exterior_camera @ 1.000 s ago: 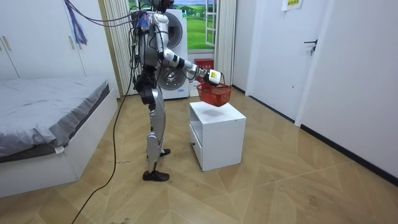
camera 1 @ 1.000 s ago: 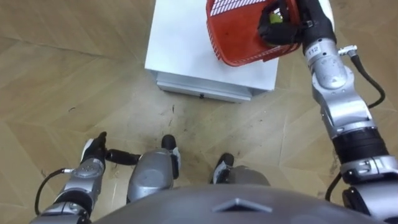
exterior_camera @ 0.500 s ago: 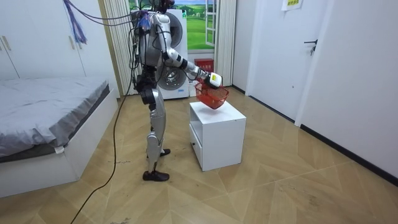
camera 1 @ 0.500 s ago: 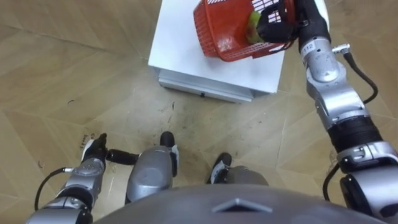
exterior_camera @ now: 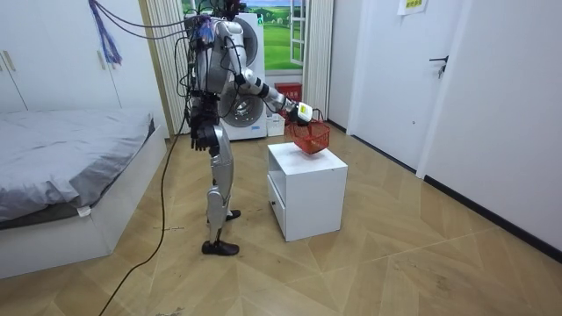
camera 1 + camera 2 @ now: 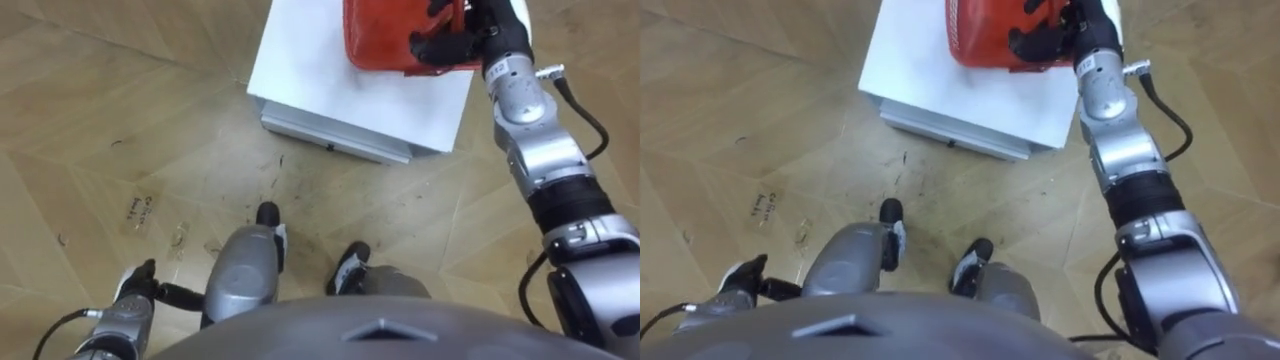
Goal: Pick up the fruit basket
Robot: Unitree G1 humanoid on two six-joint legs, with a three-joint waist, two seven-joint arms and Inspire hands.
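The left hand (image 6: 132, 292) hangs low by the leg, open. Just above the white box-shaped bench (image 6: 330, 95), the red plastic fruit basket (image 6: 385, 35) hangs from the right hand (image 6: 452, 38), fingers clamped on its right edge. Such a one-sided hold could let it swing, tip or slip. A second ago it hung tilted; now it still looks tilted.

white cabinet (image 6: 320, 90) top lies bare left of the red basket (image 6: 385, 35); open floor (image 6: 150, 120) all round.

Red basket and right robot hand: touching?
Touching. The left eye view shows the right robot hand with its fingers curled over the rim of the red basket.
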